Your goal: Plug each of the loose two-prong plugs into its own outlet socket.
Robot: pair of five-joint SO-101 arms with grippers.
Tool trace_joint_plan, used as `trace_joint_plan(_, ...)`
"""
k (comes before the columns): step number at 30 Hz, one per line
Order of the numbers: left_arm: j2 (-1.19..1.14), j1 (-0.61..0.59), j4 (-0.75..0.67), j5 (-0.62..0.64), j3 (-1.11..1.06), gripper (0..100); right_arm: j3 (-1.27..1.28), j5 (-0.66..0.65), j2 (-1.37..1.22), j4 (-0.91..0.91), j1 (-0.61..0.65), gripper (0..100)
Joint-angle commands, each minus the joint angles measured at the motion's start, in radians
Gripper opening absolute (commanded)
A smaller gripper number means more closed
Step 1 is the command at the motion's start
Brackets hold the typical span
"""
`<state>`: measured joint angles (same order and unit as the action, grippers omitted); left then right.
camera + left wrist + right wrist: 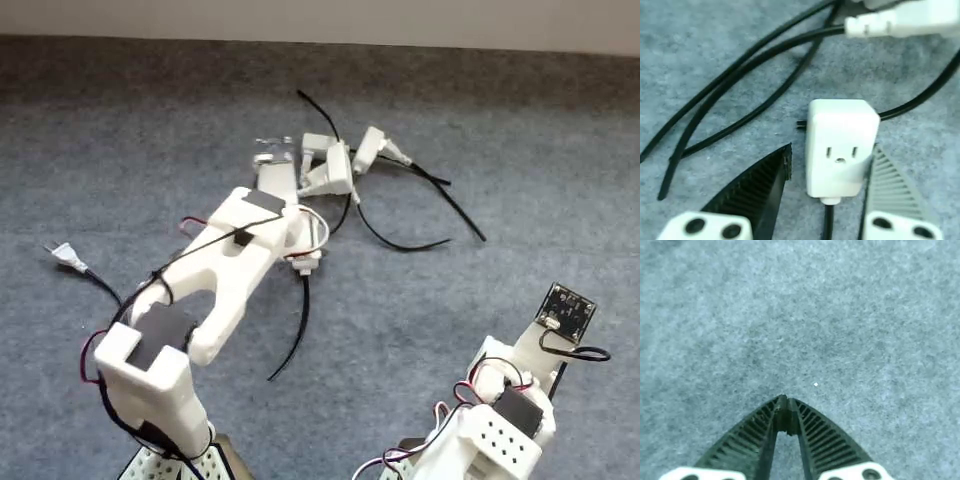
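A white outlet socket (840, 145) lies on the grey carpet with its face towards the left wrist camera and a black cord running from its base. My left gripper (831, 148) is open around it: the grey finger (890, 190) is against one side, and the black finger (760, 190) stands a small gap off the other. In the high view this gripper (305, 255) sits low at the middle of the carpet, under the arm's wrist. A loose two-prong plug (68, 258) lies far left. My right gripper (787, 415) is shut on nothing above bare carpet.
Three more white outlet blocks (328, 170) (372, 148) lie just beyond the left gripper, with black cords (400, 240) looping around them. Another white connector (905, 20) and several black cords (740, 85) lie close ahead of the held-around socket. The right arm (500, 420) is folded at the front right.
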<state>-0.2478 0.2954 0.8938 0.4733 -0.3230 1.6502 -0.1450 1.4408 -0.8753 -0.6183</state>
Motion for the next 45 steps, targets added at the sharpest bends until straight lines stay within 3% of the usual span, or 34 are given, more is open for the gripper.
trace_joint_plan(1, -0.012, 0.042, 0.035, -0.100, 0.070, 4, -0.028, -0.011, 0.002, 0.015, 0.004, 1.0)
trace_joint_plan(9, 0.050, 0.274, 0.288, -0.140, 0.194, 1, -0.028, -0.011, 0.002, 0.015, 0.001, 1.0)
trace_joint_plan(12, 0.070, 0.378, 0.319, -0.153, 0.193, 1, -0.036, -0.011, 0.002, 0.015, -0.038, 1.0)
trace_joint_plan(15, 0.056, 0.447, 0.318, -0.256, 0.188, 1, -0.039, -0.008, 0.002, 0.016, -0.114, 1.0)
trace_joint_plan(18, -0.018, 0.456, 0.247, -0.279, 0.189, 2, -0.058, -0.005, 0.002, 0.022, -0.157, 1.0)
trace_joint_plan(21, -0.102, 0.404, 0.195, -0.253, 0.197, 14, -0.067, -0.005, 0.002, 0.019, -0.159, 1.1)
trace_joint_plan(24, -0.120, 0.343, 0.232, -0.196, 0.265, 25, -0.068, -0.003, 0.002, 0.018, -0.122, 6.0)
trace_joint_plan(29, -0.068, 0.209, 0.454, -0.189, 0.455, 27, -0.113, 0.103, 0.002, -0.025, 0.015, 18.2)
trace_joint_plan(33, 0.038, 0.077, 0.563, -0.189, 0.536, 27, -0.237, 0.189, 0.002, -0.099, 0.197, 19.5)
trace_joint_plan(39, 0.170, -0.191, 0.566, -0.183, 0.473, 26, -0.312, 0.331, -0.004, -0.064, 0.630, 19.9)
trace_joint_plan(45, 0.179, -0.383, 0.523, -0.181, 0.414, 26, -0.321, 0.491, -0.007, 0.059, 0.928, 28.1)
